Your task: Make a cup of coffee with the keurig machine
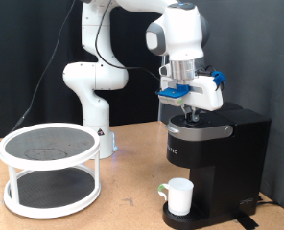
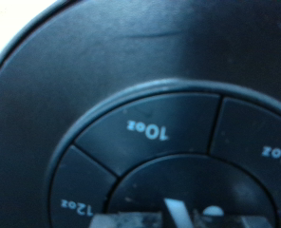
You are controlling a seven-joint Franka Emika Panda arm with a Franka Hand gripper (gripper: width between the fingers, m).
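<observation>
The black keurig machine (image 1: 214,153) stands at the exterior view's right with its lid down. The white cup (image 1: 177,196) stands on its round drip tray under the spout. My gripper (image 1: 191,115) points straight down onto the top of the lid, its fingertips close together at the button panel. The wrist view is filled by the lid's round button ring (image 2: 169,142), with the "10oz" button (image 2: 150,128) in the middle, "12oz" (image 2: 79,204) to one side and "8oz" (image 2: 273,150) to the other. A blurred fingertip (image 2: 178,211) rests near the centre button.
A white two-tier round rack (image 1: 51,168) with dark mesh shelves stands at the exterior view's left on the wooden table (image 1: 123,216). The arm's white base (image 1: 89,96) stands behind it. A black curtain closes off the back.
</observation>
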